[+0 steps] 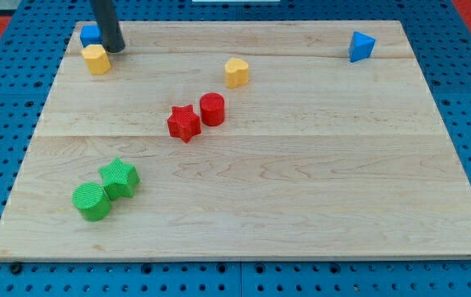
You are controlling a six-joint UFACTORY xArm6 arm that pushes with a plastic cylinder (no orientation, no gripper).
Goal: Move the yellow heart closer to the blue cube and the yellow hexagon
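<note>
My tip (115,49), a bare rod with no hand to spread or press together, rests near the table's (301,206) top-left corner, just beside the blue cube (91,35) and the yellow hexagon (96,59). The yellow heart (236,72) lies well apart, toward the view's right. Centre: red star (184,123) touching red cylinder (212,109). Lower left: green star (120,177), green cylinder (92,202). Top right: blue triangular block (361,46).
</note>
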